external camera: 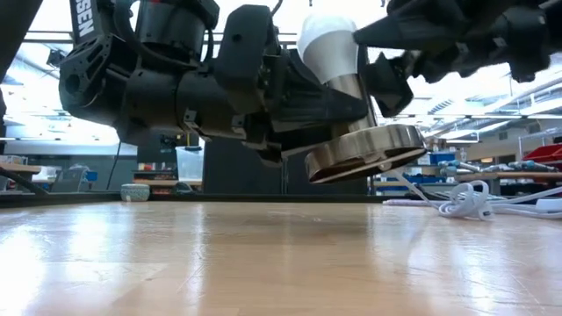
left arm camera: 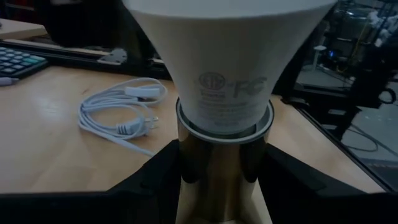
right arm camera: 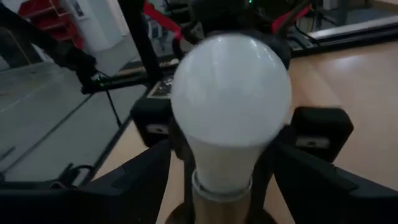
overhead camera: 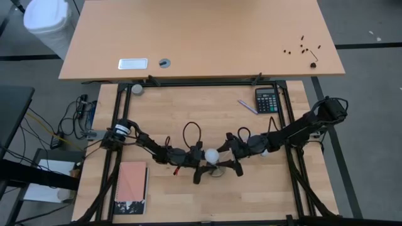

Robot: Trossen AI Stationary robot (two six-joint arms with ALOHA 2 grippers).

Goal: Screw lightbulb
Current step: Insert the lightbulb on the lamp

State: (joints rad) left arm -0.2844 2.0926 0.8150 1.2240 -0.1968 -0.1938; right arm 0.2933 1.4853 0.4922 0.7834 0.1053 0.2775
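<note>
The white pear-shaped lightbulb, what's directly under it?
Under the white pear-shaped lightbulb sits a shiny metal socket, tilted and lifted off the wooden table. The bulb's neck enters the socket's collar; its screw base is hidden inside.

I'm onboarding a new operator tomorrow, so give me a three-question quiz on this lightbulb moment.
1. True or false: the lightbulb lies flat on the table.
2. What holds the metallic socket? A) left gripper B) nothing C) a person's hand
3. Fill in: the right gripper closes around the bulb's white ____.

Key:
1. False; it sits upright in the socket, lifted off the table.
2. A
3. globe
</note>
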